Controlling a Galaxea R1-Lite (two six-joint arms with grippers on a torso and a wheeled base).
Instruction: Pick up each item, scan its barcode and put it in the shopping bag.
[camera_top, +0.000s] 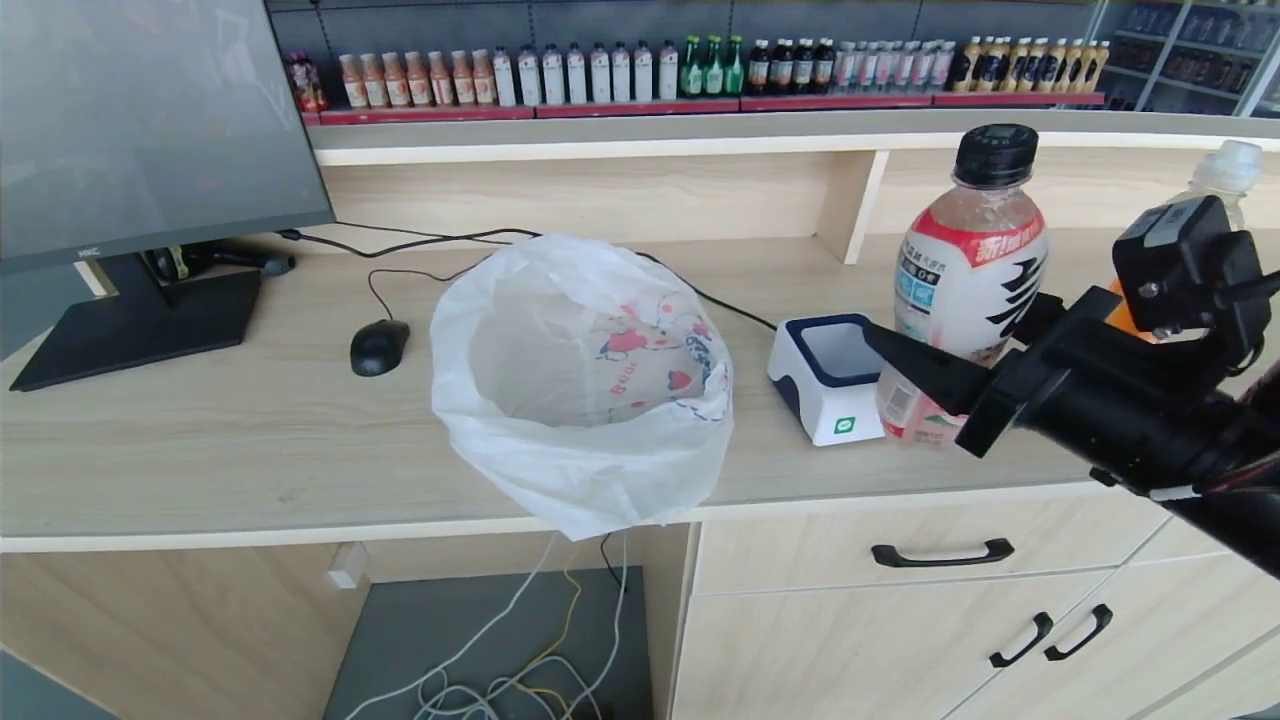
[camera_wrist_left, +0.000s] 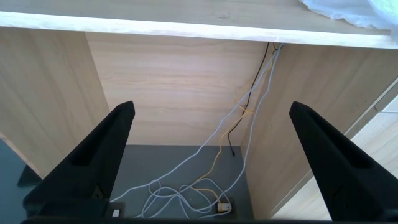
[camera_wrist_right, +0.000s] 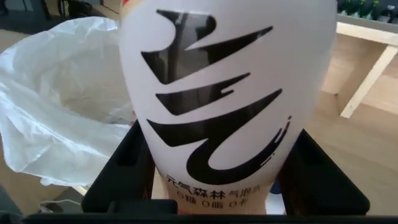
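Bottle upright, pinched low on its body by right gripper, just beside scanner, right of bag; left gripper spread wide below counter. Risks: low grip may let bottle tip; barcode may face away from scanner.

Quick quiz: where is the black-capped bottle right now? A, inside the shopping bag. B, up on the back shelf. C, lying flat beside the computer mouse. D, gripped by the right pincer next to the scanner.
D: the black-capped bottle is upright between the fingers of the right pincer, just beside the scanner and outside the shopping bag.
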